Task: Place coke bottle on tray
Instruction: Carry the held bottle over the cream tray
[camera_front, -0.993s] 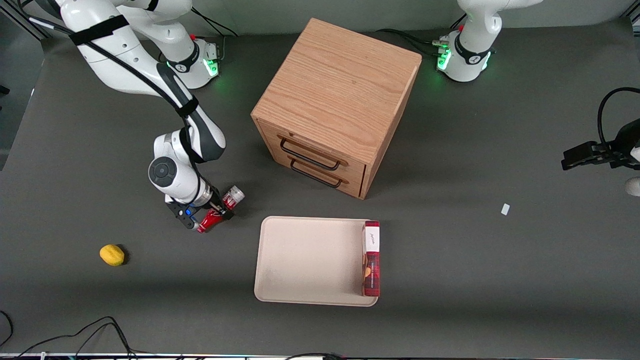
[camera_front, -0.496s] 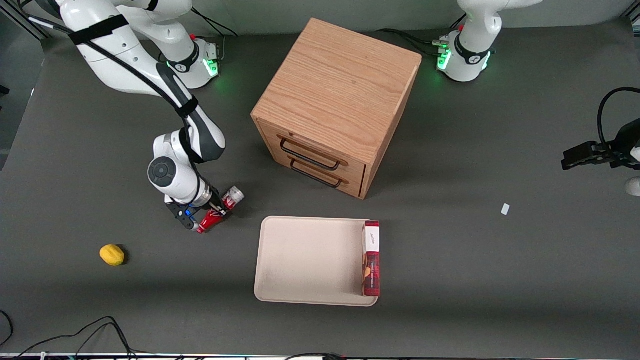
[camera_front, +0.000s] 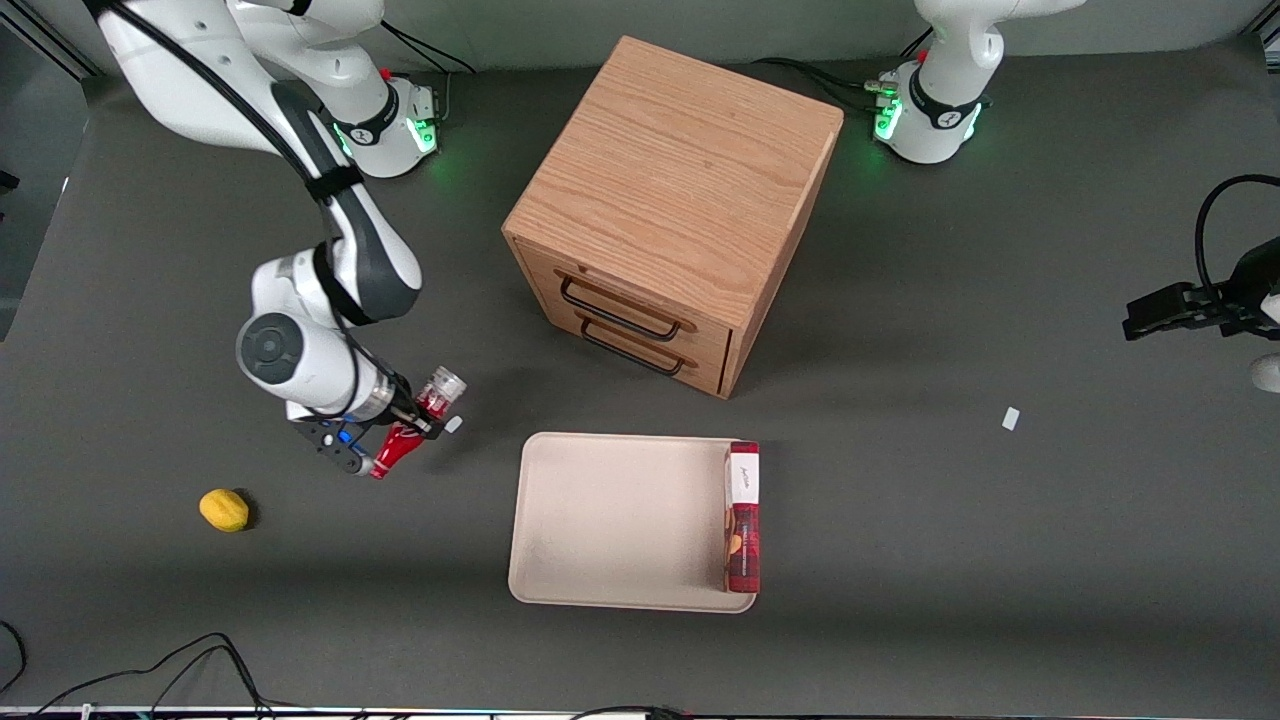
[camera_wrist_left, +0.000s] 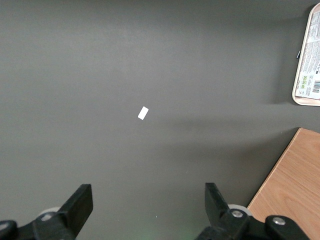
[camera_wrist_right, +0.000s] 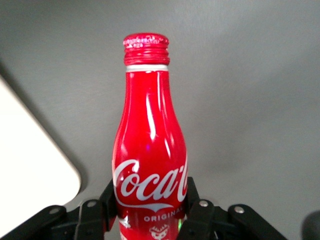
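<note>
Lifting off the counter (camera_front: 900, 520) since a second ago, gripper (camera_front: 405, 432) fingers (camera_wrist_right: 197, 212) clamped on coke bottle (camera_wrist_right: 149, 150); tray (camera_front: 610, 520) next.

Robot lab bench: dark matte tabletop (camera_front: 1000, 560), bolted arm bases (camera_front: 925, 115), trailing cables (camera_front: 150, 670), wooden drawer prop (camera_front: 670, 210).

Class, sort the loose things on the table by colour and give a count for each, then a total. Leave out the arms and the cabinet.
Red: 2, the coke bottle held in the gripper and the box
Cream: 1, the tray
Yellow: 1, the lemon
White: 1, the scrap
Total: 5
</note>
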